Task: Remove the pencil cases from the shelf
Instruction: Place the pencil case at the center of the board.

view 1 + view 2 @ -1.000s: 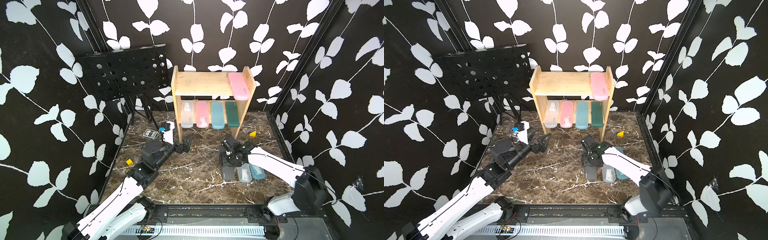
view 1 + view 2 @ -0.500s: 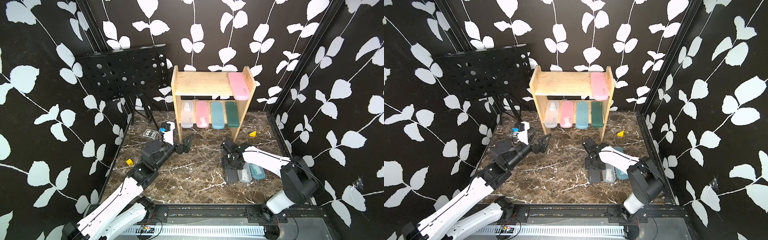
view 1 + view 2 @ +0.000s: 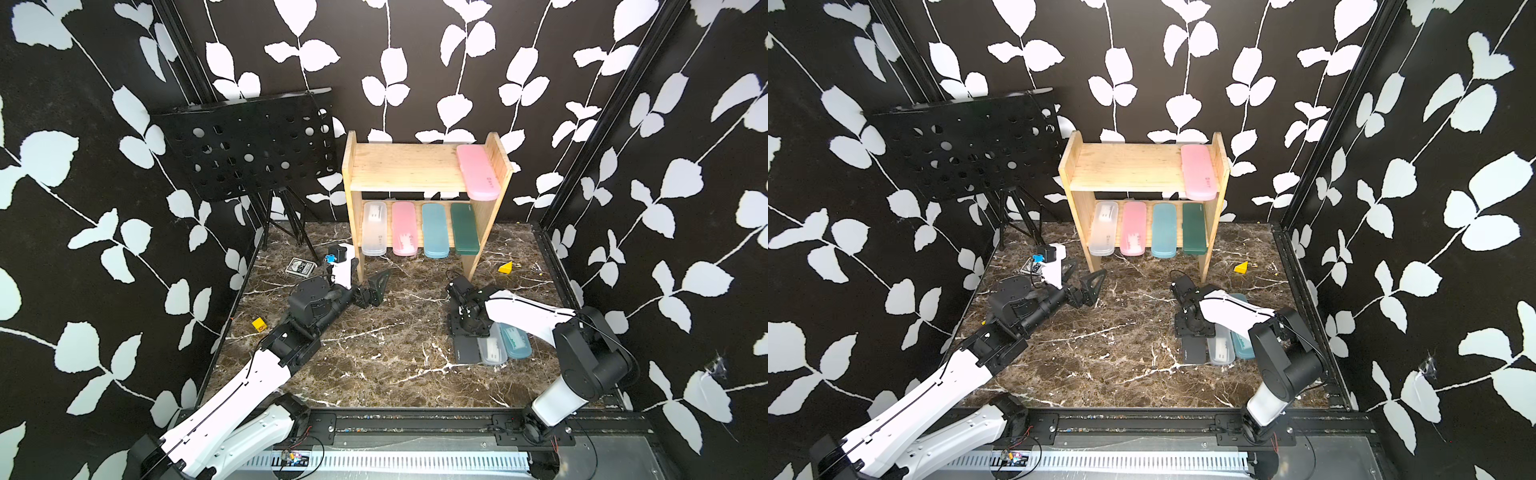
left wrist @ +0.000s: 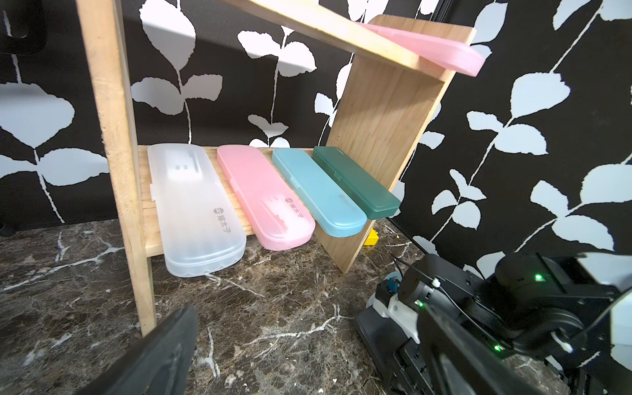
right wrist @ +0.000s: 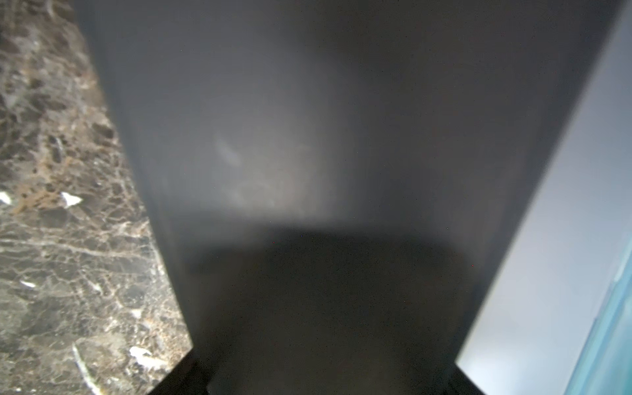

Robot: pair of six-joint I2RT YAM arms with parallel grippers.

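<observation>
Pink case (image 3: 478,171) on the shelf's (image 3: 409,168) top tier, four cases (image 3: 434,230) on its lower one; black case (image 3: 465,350) on the desk (image 3: 374,361) in front of the shelf under right jaws, grip impossible to tell; left jaws released near the shelf's left leg.

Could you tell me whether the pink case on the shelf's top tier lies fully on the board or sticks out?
Sticking out: the pink case lies on the shelf, its front end overhanging the board's edge.
</observation>
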